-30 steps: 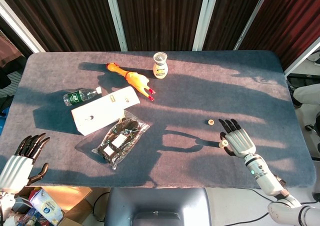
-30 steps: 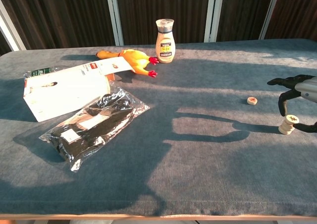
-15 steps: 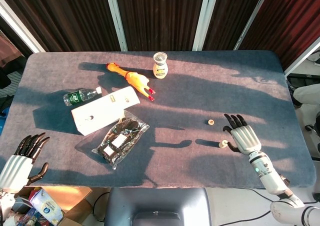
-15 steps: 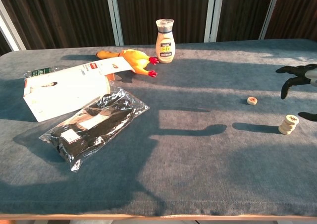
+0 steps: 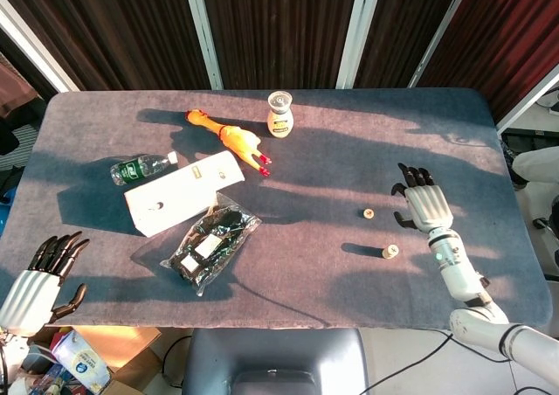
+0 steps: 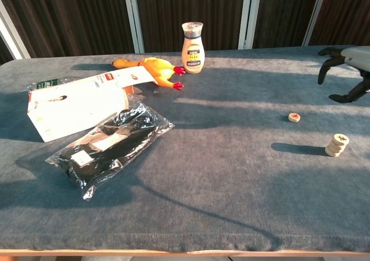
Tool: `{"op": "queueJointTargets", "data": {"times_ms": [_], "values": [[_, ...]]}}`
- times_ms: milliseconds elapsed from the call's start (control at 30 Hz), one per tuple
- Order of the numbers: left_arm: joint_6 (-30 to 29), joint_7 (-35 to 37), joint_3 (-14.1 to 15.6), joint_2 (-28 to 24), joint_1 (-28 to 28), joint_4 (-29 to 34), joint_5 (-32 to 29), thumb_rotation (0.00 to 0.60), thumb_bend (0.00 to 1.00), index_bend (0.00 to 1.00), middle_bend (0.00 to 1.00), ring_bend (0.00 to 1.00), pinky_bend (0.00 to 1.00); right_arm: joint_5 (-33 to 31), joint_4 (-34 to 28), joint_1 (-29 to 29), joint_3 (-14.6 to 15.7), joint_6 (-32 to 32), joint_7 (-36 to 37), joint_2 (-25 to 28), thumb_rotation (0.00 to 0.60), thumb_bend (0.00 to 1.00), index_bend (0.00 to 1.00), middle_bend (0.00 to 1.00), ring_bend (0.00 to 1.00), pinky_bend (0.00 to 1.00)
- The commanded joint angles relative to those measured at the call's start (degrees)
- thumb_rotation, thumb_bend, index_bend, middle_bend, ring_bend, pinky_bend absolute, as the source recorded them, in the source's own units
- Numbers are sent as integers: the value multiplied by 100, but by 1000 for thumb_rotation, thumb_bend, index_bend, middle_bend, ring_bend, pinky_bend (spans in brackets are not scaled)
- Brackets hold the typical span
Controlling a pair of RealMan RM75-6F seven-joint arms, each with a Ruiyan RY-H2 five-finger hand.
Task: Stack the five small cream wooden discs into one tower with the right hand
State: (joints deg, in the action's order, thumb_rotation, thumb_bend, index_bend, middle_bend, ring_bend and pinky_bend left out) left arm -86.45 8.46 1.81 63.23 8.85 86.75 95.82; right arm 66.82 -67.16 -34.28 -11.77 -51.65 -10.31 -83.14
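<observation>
A short tower of cream wooden discs stands on the grey cloth near the right front. One loose cream disc lies alone to its upper left. My right hand hovers above the cloth, behind and to the right of the tower, fingers spread and holding nothing. My left hand hangs off the table's front left corner, fingers apart and empty; the chest view does not show it.
A sauce bottle stands at the back centre beside a rubber chicken. A water bottle, a white box and a clear bag of dark items lie on the left half. The table edge runs near my left hand.
My right hand let go of the disc tower and rose, moving back and to the right away from it. The tower stays standing. The left hand has not moved.
</observation>
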Motion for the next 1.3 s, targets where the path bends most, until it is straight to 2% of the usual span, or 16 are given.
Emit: {"op": "queueJointTargets", "data": {"times_ms": [33,267,467,967,1300], "values": [[8,14,-6,-3,1,-10,-15,600,479,0,0,0,25,-138,270,-240,-40,263,-211,-311,600,466,510,60,0,0],[31,28,-4,-8,10,-27,-25,600,478,0,0,0,25,-264,696,-473,49,505,-512,-778,600,466,516,60,0,0],[47,21,-4,-4,17,-28,-29,600,479,0,0,0,25,-368,977,-558,83,636,-621,-967,600,465,519,61,0,0],[34,51,6,-6,2,-62,-33,600,477,0,0,0,24,-389,1356,-696,125,848,-552,-1216,600,466,559,61,0,0],[7,69,18,-12,-14,-77,-17,600,478,0,0,0,25,-398,1424,-715,127,841,-550,-1286,600,465,638,61,0,0]]}}
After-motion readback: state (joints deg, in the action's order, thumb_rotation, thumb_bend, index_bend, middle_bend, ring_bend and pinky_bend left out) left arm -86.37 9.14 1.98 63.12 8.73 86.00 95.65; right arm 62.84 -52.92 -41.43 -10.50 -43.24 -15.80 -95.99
